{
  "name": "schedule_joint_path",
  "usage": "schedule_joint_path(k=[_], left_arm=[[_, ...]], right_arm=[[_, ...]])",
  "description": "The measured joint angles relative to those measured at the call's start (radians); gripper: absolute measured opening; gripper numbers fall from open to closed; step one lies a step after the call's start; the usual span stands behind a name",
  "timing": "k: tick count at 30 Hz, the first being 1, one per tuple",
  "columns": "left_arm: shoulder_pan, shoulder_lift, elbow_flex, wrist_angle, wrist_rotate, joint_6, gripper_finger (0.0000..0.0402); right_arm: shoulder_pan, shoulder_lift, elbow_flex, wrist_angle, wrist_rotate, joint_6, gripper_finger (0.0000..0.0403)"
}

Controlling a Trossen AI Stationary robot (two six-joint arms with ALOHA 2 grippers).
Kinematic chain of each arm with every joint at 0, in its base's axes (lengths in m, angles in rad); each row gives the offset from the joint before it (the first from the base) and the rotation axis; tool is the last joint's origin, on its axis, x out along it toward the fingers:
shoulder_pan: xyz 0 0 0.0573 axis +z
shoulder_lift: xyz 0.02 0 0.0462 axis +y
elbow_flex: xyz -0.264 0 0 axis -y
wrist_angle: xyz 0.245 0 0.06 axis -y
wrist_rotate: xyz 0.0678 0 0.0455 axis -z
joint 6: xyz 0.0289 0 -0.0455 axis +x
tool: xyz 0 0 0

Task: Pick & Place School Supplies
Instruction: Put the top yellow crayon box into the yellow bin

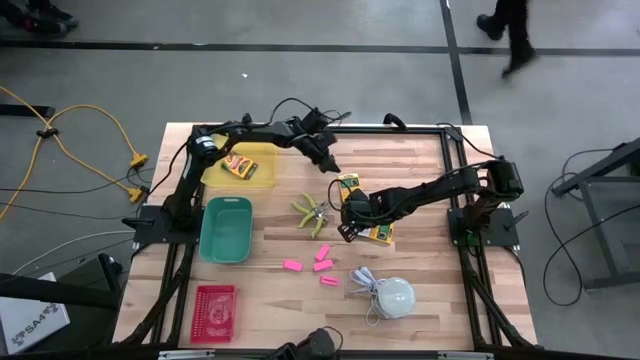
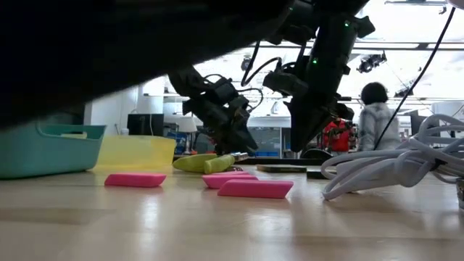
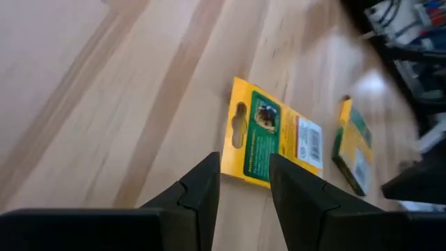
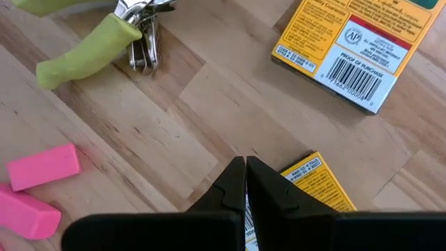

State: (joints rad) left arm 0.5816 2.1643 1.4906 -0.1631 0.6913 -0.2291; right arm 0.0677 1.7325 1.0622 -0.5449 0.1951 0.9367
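Near the table's middle: two grippers over scattered school supplies.

Left gripper [image 3: 244,185] slightly spread, aimed at a flat yellow-and-green box [image 1: 348,184], likely lining up a pick; right gripper [image 4: 245,183] pressed together, tip touching or just above a second box [image 1: 378,234], contact unclear. Third box [image 1: 240,165] already lying in the translucent yellow tray [image 1: 214,176]. Lime-handled pliers [image 1: 311,213], metal-jawed, and four matte pink erasers [image 1: 323,266] flat on pale plank wood [image 1: 440,290]; teal bin [image 1: 225,250] beside.
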Motion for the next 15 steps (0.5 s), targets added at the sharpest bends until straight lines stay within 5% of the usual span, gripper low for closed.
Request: schedule_joint_path(k=[8,15], left_arm=[[-0.049,-0.002,0.014,-0.022,-0.147,0.024,0.0121],[-0.05,-0.002,0.014,-0.028,-0.155,0.042,0.0121]], right_arm=[[0.0,0.0,0.0,0.003,-0.009,0.0,0.0003],[0.019,0.0,0.0,0.003,-0.011,0.001,0.0003]])
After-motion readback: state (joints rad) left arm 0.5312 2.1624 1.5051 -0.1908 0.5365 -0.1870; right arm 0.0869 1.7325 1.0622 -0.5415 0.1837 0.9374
